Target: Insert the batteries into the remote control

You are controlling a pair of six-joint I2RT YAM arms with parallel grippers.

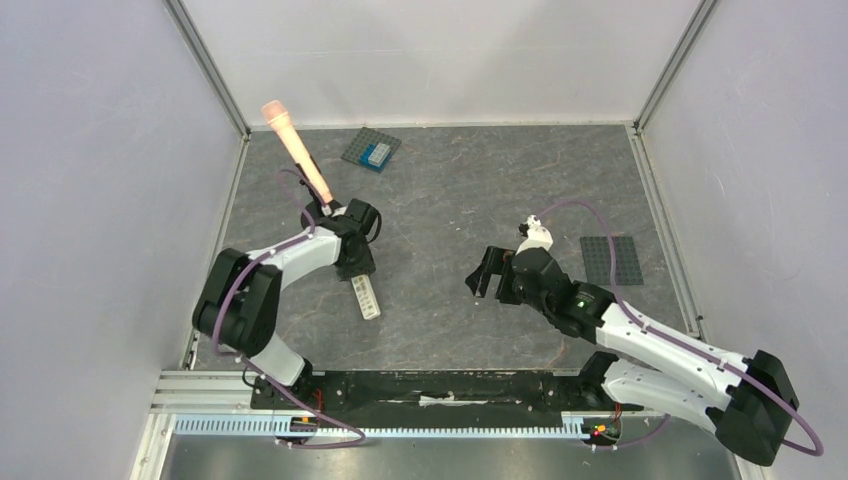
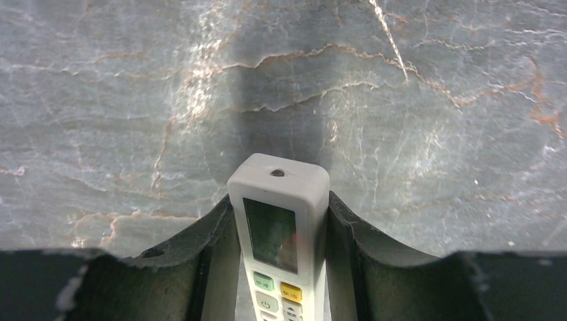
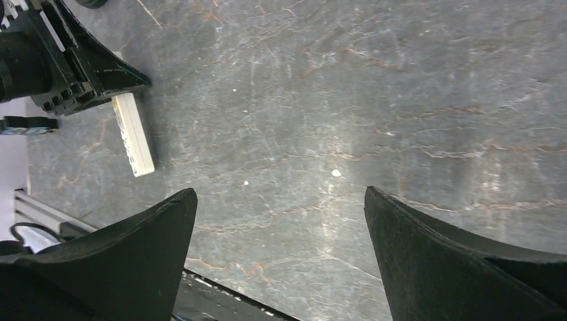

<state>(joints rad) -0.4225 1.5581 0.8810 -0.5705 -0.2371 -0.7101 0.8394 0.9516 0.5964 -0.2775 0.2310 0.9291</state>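
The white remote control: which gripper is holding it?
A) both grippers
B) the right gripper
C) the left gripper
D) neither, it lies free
C: the left wrist view shows the left gripper closed against both sides of the remote control; the right gripper is open and empty.

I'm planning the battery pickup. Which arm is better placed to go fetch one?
Right. The right gripper is open and empty above the table, while the left gripper is closed around the remote control at its display end.
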